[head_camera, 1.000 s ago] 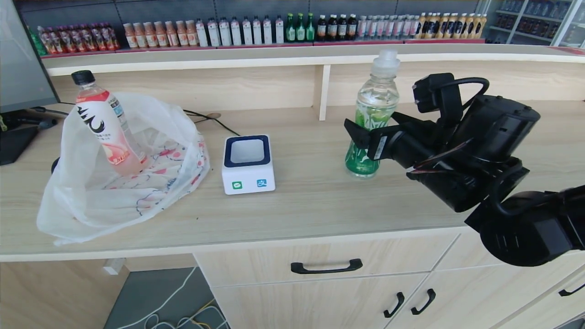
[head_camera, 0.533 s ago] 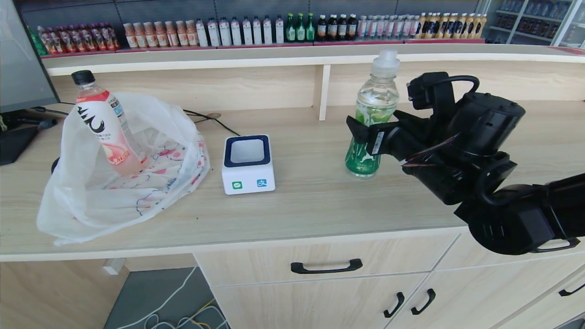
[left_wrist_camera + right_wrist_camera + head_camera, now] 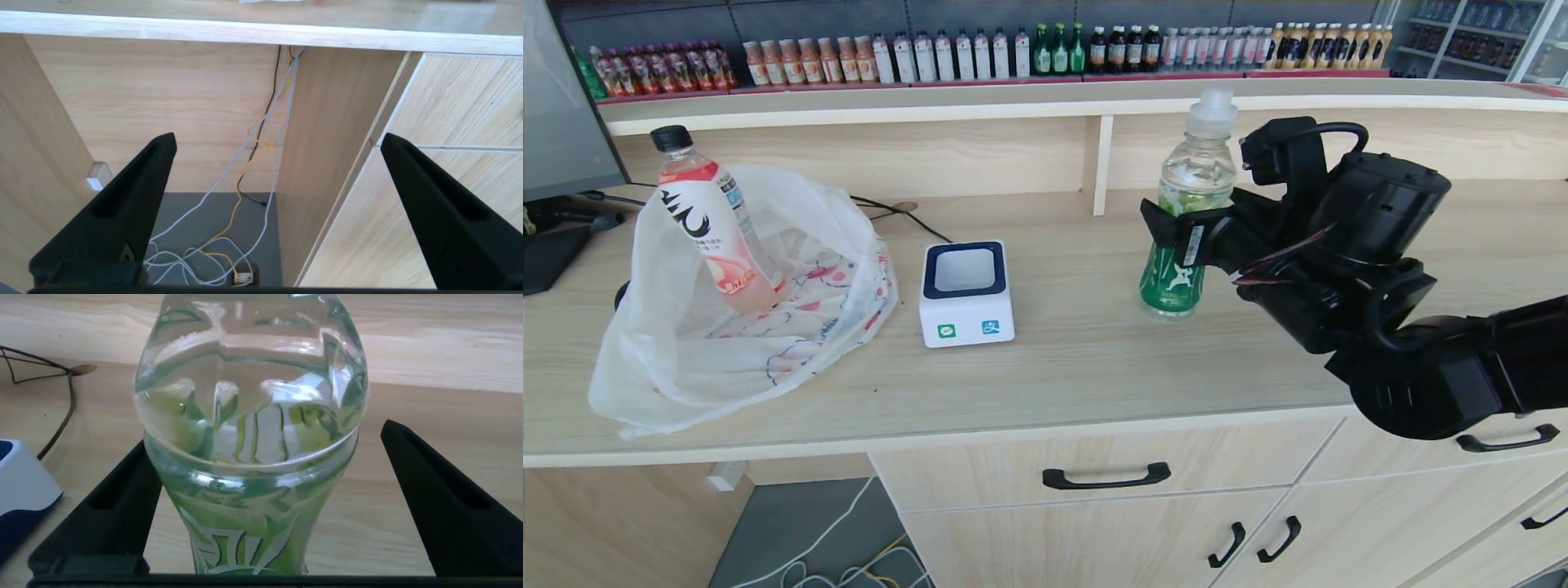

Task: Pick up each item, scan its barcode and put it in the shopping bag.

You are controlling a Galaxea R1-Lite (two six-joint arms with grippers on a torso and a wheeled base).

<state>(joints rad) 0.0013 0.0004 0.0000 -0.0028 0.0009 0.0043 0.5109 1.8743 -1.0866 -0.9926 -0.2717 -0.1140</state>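
Two bottles: green bottle [image 3: 1176,273] right of scanner [image 3: 966,292], pink bottle [image 3: 715,237] in bag [image 3: 686,367] left of it. Your R gripper [image 3: 265,449] straddles the green, jaws apart; L gripper [image 3: 278,143] jaws apart too.

The clear green bottle [image 3: 253,457] stands on the wooden surface [image 3: 441,343], between the 2 spread fingers [image 3: 102,514].

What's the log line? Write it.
right end effector: open, straddling green bottle | left end effector: open, under counter | pink bottle: bagged

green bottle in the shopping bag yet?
No, the green bottle stands on the counter, to the right of the scanner, well outside the shopping bag.
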